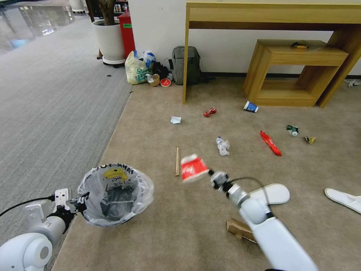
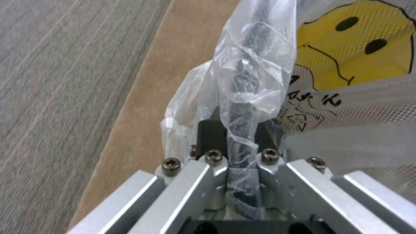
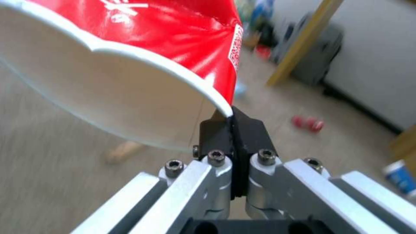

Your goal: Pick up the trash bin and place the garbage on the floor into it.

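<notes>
Left claw (image 2: 236,143) clenched on bin (image 1: 114,195) rim, bin held above carpet (image 1: 158,233) edge. Right claw (image 3: 232,130) pinches red cup (image 1: 193,168) by rim, in air right of bin. Stick (image 1: 177,160), slippers (image 1: 272,194), wrapper (image 1: 270,143), blue cup (image 1: 251,107) lie on carpet.

Black letters are printed on the bin bag (image 1: 113,177) by a yellow face, and they read THANK YOU. White marks on the red cup (image 3: 173,39) cannot be read.

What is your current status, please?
Left gripper clamped on trash bin rim, bin off the floor. Right gripper pinching red-white cup by its rim, beside the bin. Path clear.
</notes>
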Tool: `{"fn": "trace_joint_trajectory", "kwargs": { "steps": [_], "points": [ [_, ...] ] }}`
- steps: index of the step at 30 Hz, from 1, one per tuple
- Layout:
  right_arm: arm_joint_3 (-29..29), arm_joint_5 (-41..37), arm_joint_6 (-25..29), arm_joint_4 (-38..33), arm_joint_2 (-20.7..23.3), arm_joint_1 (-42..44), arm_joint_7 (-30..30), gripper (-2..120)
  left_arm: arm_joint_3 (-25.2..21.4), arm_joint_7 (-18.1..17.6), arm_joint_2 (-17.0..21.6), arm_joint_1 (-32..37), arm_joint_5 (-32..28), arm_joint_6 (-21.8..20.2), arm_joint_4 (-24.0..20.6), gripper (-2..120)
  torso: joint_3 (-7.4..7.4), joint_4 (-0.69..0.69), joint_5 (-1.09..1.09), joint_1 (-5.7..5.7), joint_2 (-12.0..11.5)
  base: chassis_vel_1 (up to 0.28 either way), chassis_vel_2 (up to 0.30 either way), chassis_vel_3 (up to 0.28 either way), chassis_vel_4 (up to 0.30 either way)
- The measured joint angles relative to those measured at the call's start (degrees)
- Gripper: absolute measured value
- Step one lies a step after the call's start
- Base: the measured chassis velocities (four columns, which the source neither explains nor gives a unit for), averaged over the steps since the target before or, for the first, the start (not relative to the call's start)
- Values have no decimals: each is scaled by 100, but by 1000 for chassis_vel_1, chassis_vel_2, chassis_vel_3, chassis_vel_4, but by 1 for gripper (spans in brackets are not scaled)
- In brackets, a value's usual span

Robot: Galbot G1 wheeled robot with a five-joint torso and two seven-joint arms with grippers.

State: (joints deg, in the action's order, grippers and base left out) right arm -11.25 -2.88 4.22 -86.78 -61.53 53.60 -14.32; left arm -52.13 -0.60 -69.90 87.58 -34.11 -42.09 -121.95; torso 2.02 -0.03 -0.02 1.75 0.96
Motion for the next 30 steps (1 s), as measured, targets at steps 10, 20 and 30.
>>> {"fn": "trace_joint_trajectory", "kwargs": {
  "steps": [10, 20, 30],
  "points": [
    [1588, -2548, -1374, -1871, 635, -1428, 199, 0, 410, -34, 204, -206, 121, -10, 192, 0, 1, 3, 2, 0, 1, 0, 0, 0, 0],
    [3380, -3822, -2105, -2404, 517, -1984, 911, 0, 584, -35, 176, -199, 207, -10, 183, 0, 1, 2, 1, 1, 0, 0, 0, 0, 0],
    [3750, -5687, -3048, -2911, 513, -1993, 1747, 0, 576, -32, 159, -171, 211, -10, 127, 0, 0, 1, 2, 0, 0, 0, 0, 0, 0]
  ]
}}
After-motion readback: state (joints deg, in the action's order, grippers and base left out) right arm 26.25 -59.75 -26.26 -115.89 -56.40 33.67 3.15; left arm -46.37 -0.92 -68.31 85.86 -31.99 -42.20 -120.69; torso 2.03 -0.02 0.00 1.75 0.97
